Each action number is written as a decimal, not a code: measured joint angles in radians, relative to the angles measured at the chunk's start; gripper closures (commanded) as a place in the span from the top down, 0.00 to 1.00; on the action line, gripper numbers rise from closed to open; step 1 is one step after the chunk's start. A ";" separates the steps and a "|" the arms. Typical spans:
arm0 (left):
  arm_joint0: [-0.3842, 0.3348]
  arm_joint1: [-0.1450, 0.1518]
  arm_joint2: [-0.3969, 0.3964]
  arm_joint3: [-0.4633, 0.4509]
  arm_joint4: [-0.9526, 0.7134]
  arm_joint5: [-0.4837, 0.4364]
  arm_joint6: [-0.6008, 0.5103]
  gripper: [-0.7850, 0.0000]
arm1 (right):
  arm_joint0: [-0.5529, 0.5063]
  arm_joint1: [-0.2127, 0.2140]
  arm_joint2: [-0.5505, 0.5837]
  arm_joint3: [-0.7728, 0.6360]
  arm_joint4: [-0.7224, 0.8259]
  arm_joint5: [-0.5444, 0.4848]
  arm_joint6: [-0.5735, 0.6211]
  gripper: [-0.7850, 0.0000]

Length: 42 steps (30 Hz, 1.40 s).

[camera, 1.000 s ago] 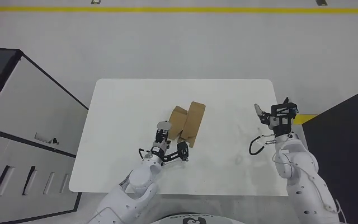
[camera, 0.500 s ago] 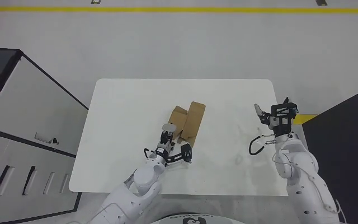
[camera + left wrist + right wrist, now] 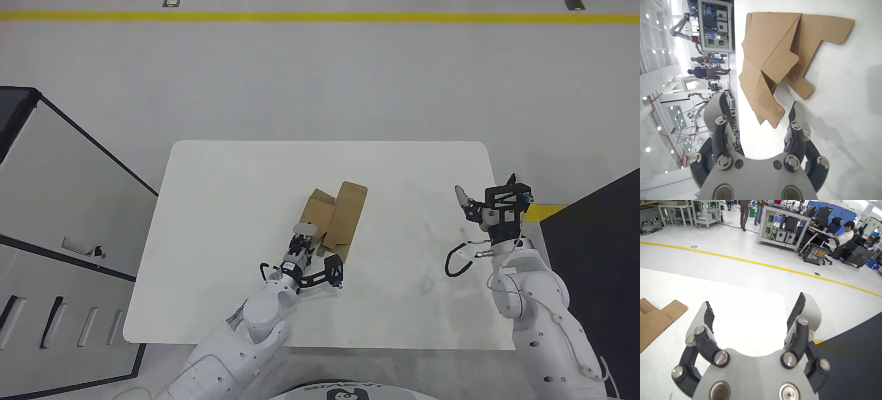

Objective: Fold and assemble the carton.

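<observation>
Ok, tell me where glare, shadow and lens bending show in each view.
Left wrist view: the carton casts a soft shadow on the table. Right wrist view: the table glares white, the yellow floor line curves. Top view: the yellow floor line runs straight.

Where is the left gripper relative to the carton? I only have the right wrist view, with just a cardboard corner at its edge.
Observer: In the top view the left gripper sits at the carton's edge nearest the robot, around the middle of the table.
Operator: Has it gripped anything?
Observer: No, it is open. In the left wrist view the nearest flap points into the gap between its fingers, unclamped.
</observation>
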 measured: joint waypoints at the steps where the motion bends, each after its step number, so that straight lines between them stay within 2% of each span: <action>1: -0.001 -0.001 0.000 0.002 0.000 0.000 0.001 0.46 | 0.000 0.000 0.000 0.000 0.000 0.000 0.000 1.00; 7: -0.003 -0.007 -0.001 0.015 -0.004 0.009 0.001 0.44 | 0.000 0.000 0.000 0.000 0.000 0.000 0.000 1.00; 13: -0.005 -0.012 -0.001 0.034 -0.006 0.017 0.003 0.53 | 0.000 0.000 0.000 0.000 0.000 0.000 0.000 1.00; 18: -0.008 -0.018 0.000 0.049 -0.008 0.024 0.003 0.49 | 0.000 0.000 0.000 0.000 0.000 0.000 0.000 1.00; 22: -0.009 -0.023 -0.003 0.052 -0.018 0.039 -0.008 0.39 | 0.000 0.000 0.000 0.000 0.000 0.000 0.000 1.00; 23: -0.009 -0.024 -0.003 0.053 -0.023 0.045 -0.009 0.29 | 0.000 0.000 0.000 0.000 0.000 0.000 0.000 1.00; 24: -0.010 -0.026 -0.004 0.054 -0.027 0.051 -0.008 0.10 | 0.000 0.000 0.000 0.000 0.000 0.000 0.000 1.00; 25: -0.010 -0.027 -0.005 0.054 -0.030 0.057 -0.005 0.00 | 0.000 0.000 0.000 0.000 0.000 0.000 0.000 1.00; 34: 0.004 -0.026 -0.016 0.011 -0.016 0.079 0.045 0.00 | 0.000 0.000 0.000 0.000 0.000 0.000 0.000 1.00; 42: 0.046 -0.006 -0.054 -0.123 0.141 0.083 0.076 0.00 | 0.000 0.000 0.000 0.000 0.000 0.000 0.000 1.00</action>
